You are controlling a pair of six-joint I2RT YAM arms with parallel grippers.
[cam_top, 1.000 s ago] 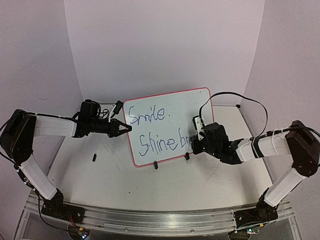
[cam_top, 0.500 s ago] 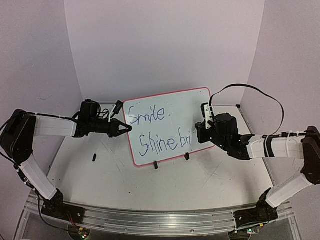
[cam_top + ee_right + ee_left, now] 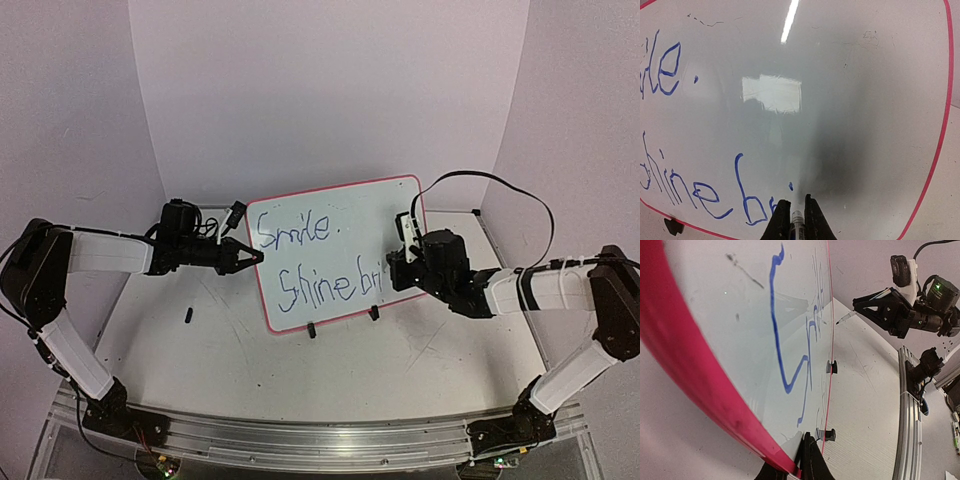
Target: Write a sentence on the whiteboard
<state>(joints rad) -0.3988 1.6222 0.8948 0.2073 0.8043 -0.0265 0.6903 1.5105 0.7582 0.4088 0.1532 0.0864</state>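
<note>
The whiteboard (image 3: 370, 215) stands tilted on two black clip feet (image 3: 374, 313) in the middle of the table, with "Smile. Shine bri" (image 3: 330, 285) written on it in blue. My left gripper (image 3: 255, 257) is shut on its red left edge; in the left wrist view its jaws (image 3: 807, 460) pinch the frame (image 3: 685, 355). My right gripper (image 3: 393, 266) is shut on a blue marker (image 3: 797, 220), whose tip sits at the board (image 3: 865, 100) just right of the "bri" (image 3: 747, 200). The left wrist view also shows the marker (image 3: 846, 317) held close to the board's far edge.
A small black object (image 3: 189, 316) lies on the table left of the board. White walls close in the back and both sides. A metal rail (image 3: 300, 440) runs along the near edge. The right arm's cable (image 3: 480, 185) loops above it.
The right gripper with the marker rose along the board's right part, then came down a little. A dot now shows over the "i". The left arm has not moved.
</note>
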